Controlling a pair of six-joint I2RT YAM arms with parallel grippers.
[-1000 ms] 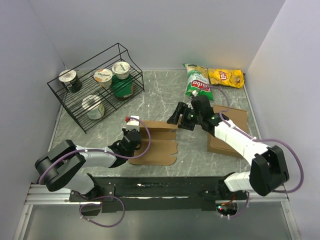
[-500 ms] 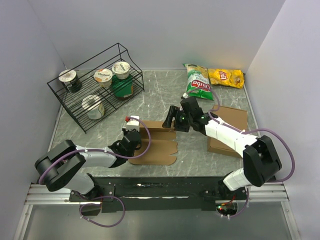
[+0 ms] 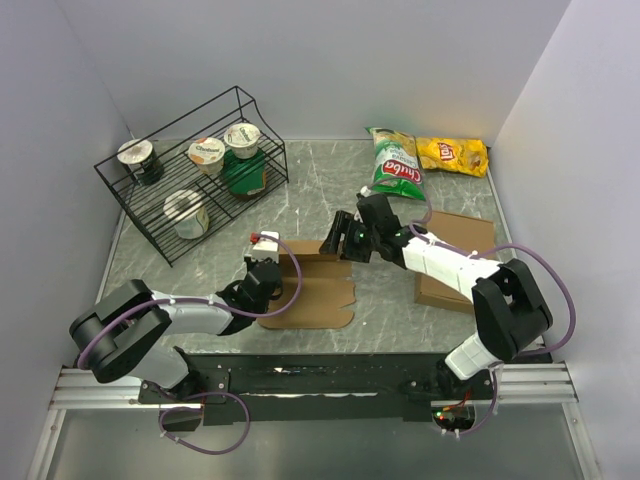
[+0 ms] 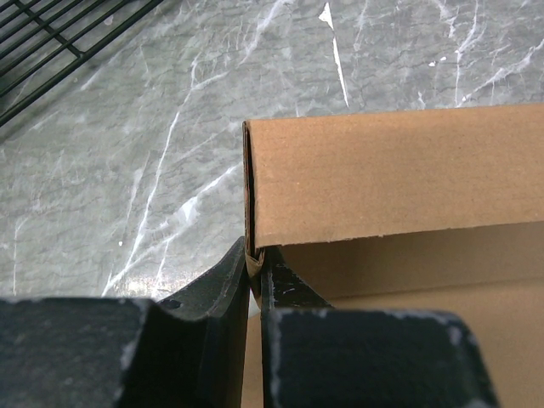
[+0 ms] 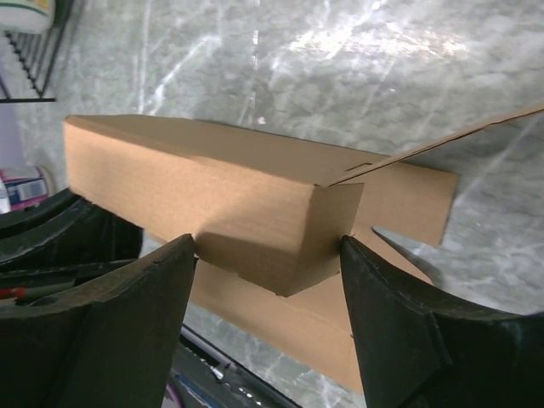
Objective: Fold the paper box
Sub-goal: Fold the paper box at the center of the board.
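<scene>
The paper box (image 3: 318,298) lies flat at the table's near middle with its back wall folded up. My left gripper (image 3: 266,272) is shut on the left end of that wall; in the left wrist view the jaws (image 4: 253,265) pinch the upright edge of the box (image 4: 391,170). My right gripper (image 3: 337,240) is open at the wall's right end. In the right wrist view its fingers (image 5: 144,297) stand either side of the box's folded corner (image 5: 246,204), close to or touching it, with the gripper (image 5: 268,255) straddling it.
A black wire rack (image 3: 160,215) with yogurt cups stands at the back left. A green chip bag (image 3: 395,165) and a yellow one (image 3: 452,155) lie at the back right. A plain brown cardboard slab (image 3: 465,240) lies under my right arm.
My right gripper has moved left to the right end of the box's raised wall and now straddles its corner. My left gripper has kept its hold and place.
</scene>
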